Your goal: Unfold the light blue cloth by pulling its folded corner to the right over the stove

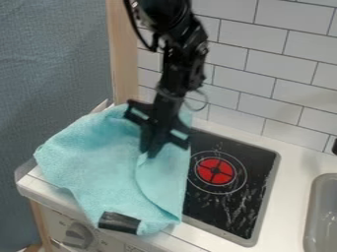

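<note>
Pointing down into the upper part of the cloth, the end effector (150, 150) has its tip right against the light teal fabric, though I cannot tell whether it is released or clenched on it. The cloth (99, 157) spreads mainly toward the left and bottom of the view from that tip, with a smaller part passing behind the end effector toward the tiled wall (263, 59). Its longer run seems to go from that back part down to the front edge of the desk (291, 165), roughly in line with the way the end effector points. From just below the tip, a curved fold (154, 184) runs down toward the cloth's lower right corner. Near the bottom edge of the cloth is a dark patch (119, 222), where the fabric hangs over the desk's front, above a grey knob (78, 236). Directly right of the cloth, and partly under it, lies a black cooktop (230, 211) with a red burner mark (215, 171) ringed by thin circles. Farther right, a grey sink (325, 216) is set into the desk. Above the end effector, the black arm (178, 64) comes in from the top edge of the view, beside a pale wooden post (123, 49).
</note>
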Motion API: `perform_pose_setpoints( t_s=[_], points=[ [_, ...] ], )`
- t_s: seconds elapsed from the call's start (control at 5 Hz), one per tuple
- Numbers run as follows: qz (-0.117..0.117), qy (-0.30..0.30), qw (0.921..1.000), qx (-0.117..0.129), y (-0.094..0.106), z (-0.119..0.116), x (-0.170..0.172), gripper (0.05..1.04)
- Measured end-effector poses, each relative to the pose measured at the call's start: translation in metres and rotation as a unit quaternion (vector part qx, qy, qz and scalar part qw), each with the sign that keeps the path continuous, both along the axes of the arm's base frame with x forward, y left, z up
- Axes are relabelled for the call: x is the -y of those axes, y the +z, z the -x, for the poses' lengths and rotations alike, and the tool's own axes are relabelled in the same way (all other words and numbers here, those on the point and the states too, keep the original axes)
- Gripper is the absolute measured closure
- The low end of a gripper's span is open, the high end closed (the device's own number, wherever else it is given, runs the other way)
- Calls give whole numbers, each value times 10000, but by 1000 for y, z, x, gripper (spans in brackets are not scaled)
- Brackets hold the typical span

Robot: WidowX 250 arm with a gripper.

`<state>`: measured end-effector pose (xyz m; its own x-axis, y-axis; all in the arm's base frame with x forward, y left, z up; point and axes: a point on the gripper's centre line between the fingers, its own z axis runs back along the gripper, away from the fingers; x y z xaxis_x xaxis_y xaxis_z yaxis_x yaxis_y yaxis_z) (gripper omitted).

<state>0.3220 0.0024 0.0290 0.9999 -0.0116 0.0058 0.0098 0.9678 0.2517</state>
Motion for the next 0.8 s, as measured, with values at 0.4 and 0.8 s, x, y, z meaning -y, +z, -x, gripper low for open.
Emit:
perform_pose_setpoints(
  t_s=[0.4,0.8],
  points=[
    [410,-181,9990,30,13,-4,42,1033],
    [848,-481,9952,-10,21,-12,97,1033]
  ],
)
